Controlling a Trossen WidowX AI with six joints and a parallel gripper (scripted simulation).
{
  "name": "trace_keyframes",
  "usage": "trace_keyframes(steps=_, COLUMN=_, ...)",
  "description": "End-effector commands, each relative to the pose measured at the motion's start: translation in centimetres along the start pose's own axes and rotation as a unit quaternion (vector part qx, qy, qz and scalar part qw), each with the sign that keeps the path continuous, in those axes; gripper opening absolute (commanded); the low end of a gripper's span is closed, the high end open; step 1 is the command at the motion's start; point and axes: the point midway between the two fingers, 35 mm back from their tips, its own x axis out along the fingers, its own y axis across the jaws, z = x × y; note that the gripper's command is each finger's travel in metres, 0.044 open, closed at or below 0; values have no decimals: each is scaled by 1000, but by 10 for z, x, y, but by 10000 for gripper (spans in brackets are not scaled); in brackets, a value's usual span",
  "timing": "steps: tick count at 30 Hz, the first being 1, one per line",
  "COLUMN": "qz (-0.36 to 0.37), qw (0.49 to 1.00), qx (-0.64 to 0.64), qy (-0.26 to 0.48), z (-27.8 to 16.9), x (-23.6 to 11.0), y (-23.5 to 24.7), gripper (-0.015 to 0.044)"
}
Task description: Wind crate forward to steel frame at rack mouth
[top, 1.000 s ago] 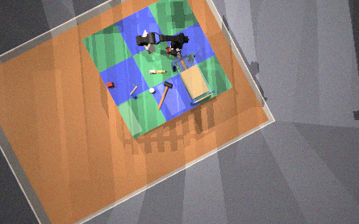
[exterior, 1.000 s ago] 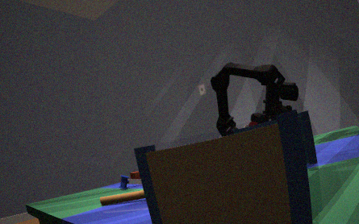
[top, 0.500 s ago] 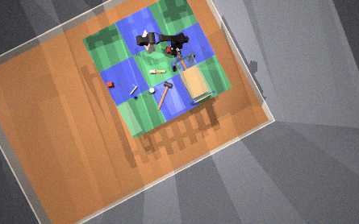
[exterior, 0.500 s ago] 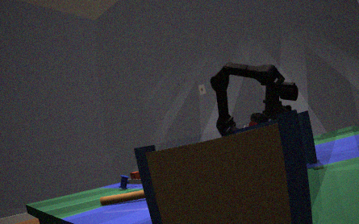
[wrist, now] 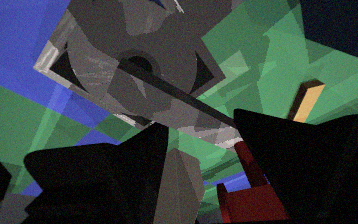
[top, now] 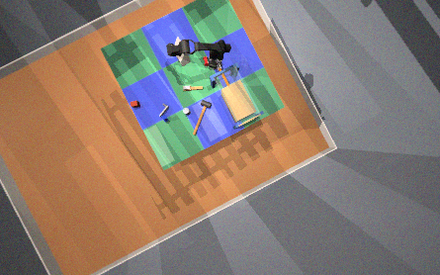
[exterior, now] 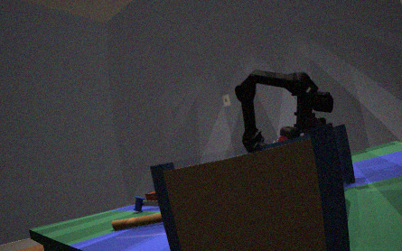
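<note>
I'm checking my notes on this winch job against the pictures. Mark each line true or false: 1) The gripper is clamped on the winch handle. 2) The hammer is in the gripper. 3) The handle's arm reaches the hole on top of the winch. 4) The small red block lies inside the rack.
1) True: the gripper is shut on the winch handle, by its red grip.
2) False: the hammer lies on the bench mat.
3) True: the dark arm runs to the hole in the winch.
4) False: the small red block lies on the mat, far from the rack.
</note>
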Motion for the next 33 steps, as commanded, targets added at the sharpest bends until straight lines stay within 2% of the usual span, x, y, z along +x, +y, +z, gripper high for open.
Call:
trace_keyframes(steps=1, qz=144, qw=946, qx=290, qy=22, z=-11, x=7, y=27, gripper=0)
trace_keyframes(steps=21, qz=20, qw=1000, qx=24, qy=-4, z=2, x=5, y=7, gripper=0)
trace_keyframes(steps=27, qz=-47, qw=989, qx=-137, qy=-6, z=8, x=4, y=8, gripper=0)
trace_keyframes(steps=33, qz=-81, qw=971, qx=-226, qy=-10, z=10, x=4, y=11, gripper=0)
